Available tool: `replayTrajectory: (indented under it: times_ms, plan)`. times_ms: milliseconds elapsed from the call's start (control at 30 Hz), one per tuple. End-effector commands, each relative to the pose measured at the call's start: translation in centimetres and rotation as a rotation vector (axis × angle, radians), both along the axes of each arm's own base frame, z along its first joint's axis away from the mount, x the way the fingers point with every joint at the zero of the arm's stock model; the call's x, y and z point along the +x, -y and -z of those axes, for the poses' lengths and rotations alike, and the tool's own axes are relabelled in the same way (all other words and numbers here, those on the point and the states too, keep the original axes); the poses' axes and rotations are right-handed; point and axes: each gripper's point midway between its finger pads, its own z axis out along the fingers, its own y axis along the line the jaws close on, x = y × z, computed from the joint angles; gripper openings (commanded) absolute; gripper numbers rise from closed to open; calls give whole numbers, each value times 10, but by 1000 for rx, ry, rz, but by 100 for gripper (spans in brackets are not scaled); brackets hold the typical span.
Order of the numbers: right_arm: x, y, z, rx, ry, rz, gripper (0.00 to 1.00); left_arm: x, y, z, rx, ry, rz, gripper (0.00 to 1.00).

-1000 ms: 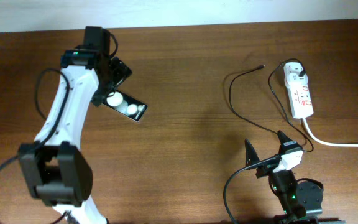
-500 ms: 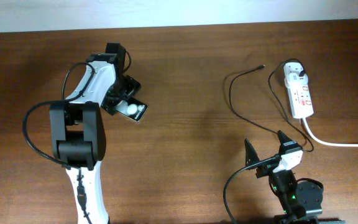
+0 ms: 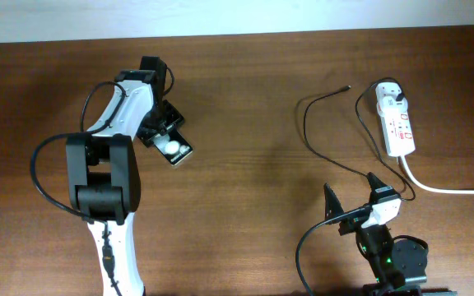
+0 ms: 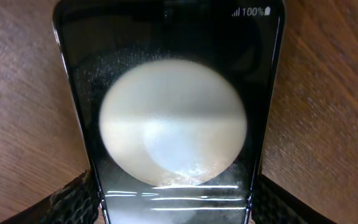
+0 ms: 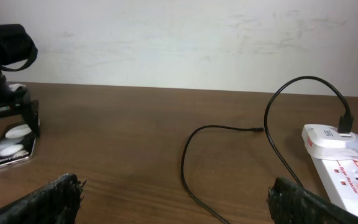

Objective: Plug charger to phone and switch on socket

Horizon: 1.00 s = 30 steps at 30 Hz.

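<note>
Upper left of the overhead view: your left jaws are closed in on the middle of the phone, pads against both long edges, with the phone lying flat on the desk. Its long axis runs diagonally, one end aimed lower right. The charger tip sits well apart, upper right of centre, pointing away from the phone toward the socket. Your right jaws, wide open and empty at lower right, are the nearer ones to that cable, I'd say.
</note>
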Motion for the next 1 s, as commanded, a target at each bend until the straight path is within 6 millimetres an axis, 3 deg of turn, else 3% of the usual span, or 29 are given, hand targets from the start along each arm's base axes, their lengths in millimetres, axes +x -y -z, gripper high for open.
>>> replayTrajectory:
  times_ms: [0,133,300,367,400,567,800,967]
  plan:
    - [0,-1,2,10,-5,-4,99,-11,-1,22,19,-73,202,56]
    - [0,-1,2,10,-5,-3,99,-10,-1,22,20,-73,349,55]
    - [0,-1,2,10,-5,-4,99,-7,0,22,21,-61,365,58]
    - [0,-1,2,10,-5,-3,99,-7,0,22,21,-61,364,94]
    - [0,-1,2,10,-5,-3,99,-7,0,23,20,-61,349,100]
    - [0,-1,2,10,-5,-3,99,-10,14,26,-64,-58,347,97]
    - [0,-1,2,10,-5,-3,99,-17,20,34,-104,-69,347,69]
    - [0,-1,2,10,-5,-4,99,-12,20,22,-104,-57,347,65]
